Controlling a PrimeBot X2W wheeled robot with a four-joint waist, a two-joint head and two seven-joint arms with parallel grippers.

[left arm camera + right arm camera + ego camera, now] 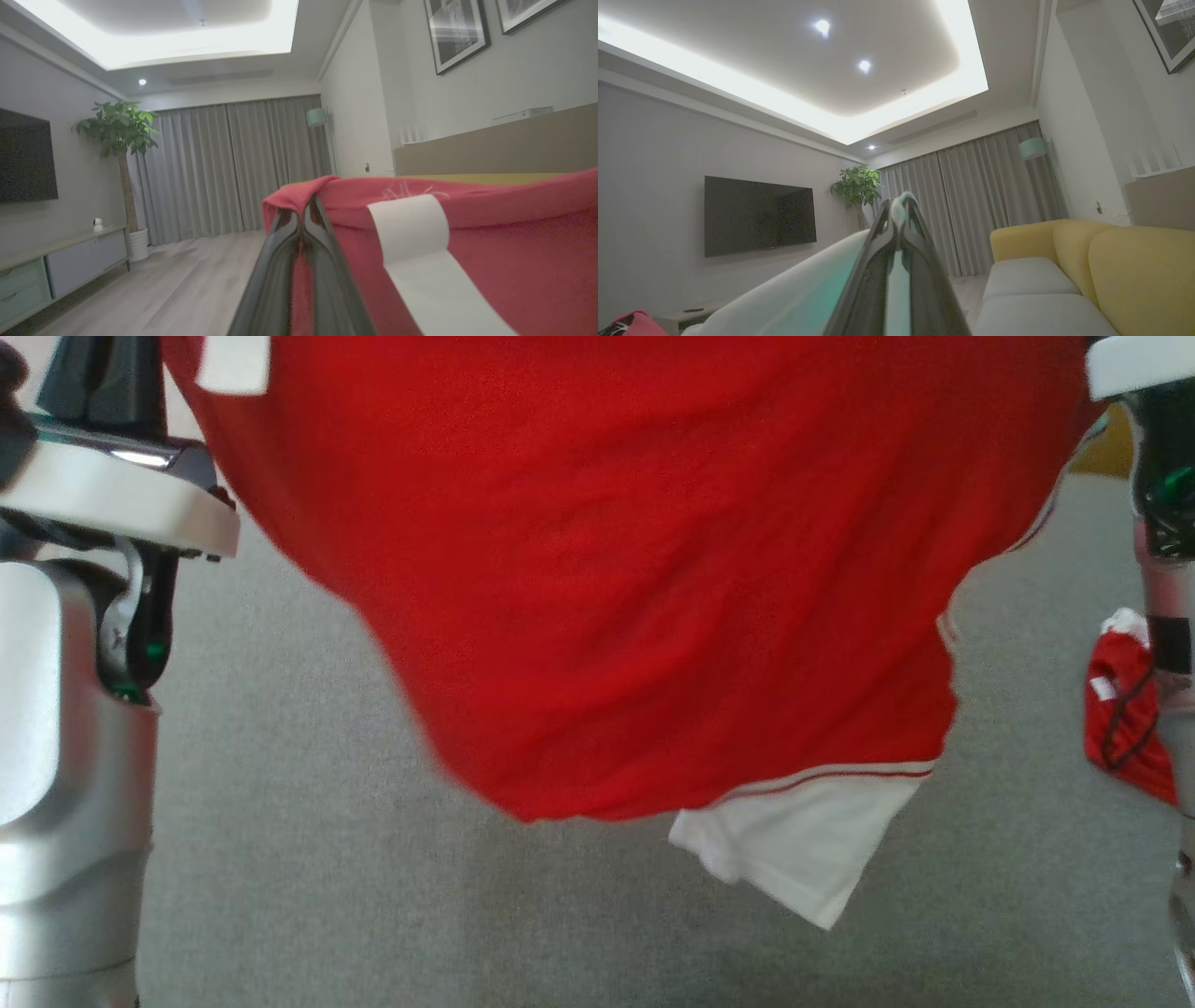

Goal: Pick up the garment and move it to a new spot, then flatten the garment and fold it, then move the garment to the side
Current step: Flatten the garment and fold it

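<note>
You have the garment (635,569) held up clear of the grey surface (280,803), stretched between both arms so it hangs open. My guess is that this is for carrying it over and laying it flat. Your left gripper (303,210) is pinched tight on a red edge fold, just beside a white band (411,233). Your right gripper (901,203) is closed too, on pale cloth (822,289) that I take for the garment's trim. A white sleeve (803,840) dangles lowest. The garment sits in no container – it hangs free. A red bundle (1125,709) lies by your right arm.
</note>
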